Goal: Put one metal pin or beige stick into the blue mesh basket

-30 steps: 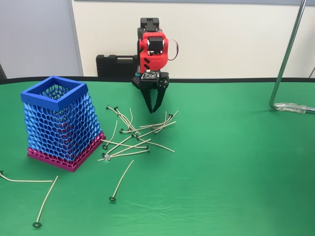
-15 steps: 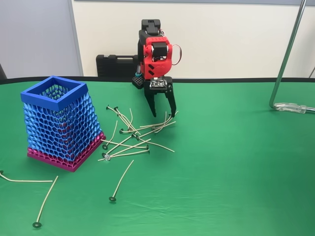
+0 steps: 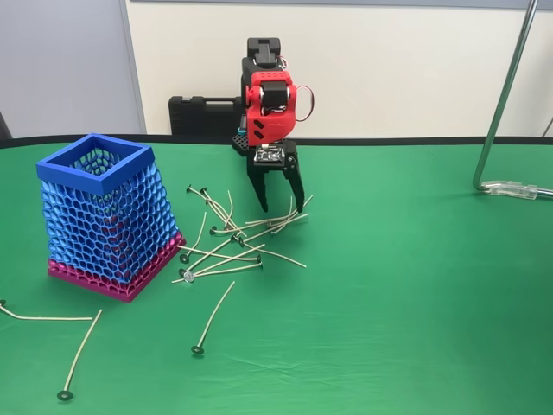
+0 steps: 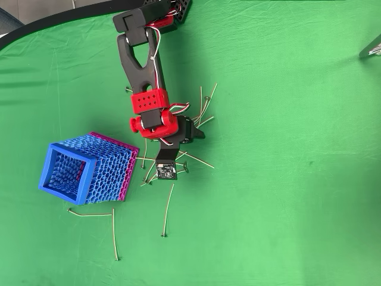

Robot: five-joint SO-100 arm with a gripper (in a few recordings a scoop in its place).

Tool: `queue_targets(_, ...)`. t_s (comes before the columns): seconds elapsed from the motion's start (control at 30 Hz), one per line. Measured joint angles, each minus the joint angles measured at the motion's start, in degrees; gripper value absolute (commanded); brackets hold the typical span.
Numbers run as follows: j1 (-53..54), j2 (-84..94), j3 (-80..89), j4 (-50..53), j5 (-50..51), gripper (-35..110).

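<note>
while spread apart, fingers [image 3: 282, 208] hold nothing.

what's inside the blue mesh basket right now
Looking down through the blue mesh basket's open top in the overhead view, only blue mesh walls show, no stick. The floor is in shadow, so I can't be sure.

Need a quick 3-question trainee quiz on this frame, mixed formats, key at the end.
1. True or false: the gripper is open, tips pointing down over the pile of beige sticks.
2. In the fixed view, the blue mesh basket stands where relative to the pile? A) left B) right C) behind
3. Fill in: the basket's base band is coloured ____.

Key:
1. True; the fingers are spread and nothing is held between them.
2. A.
3. Magenta-pink.
</note>
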Motion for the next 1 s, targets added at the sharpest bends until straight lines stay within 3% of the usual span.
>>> queue_targets(1.0,1.58,-7.82,-4.22,-3.16,-3.25,26)
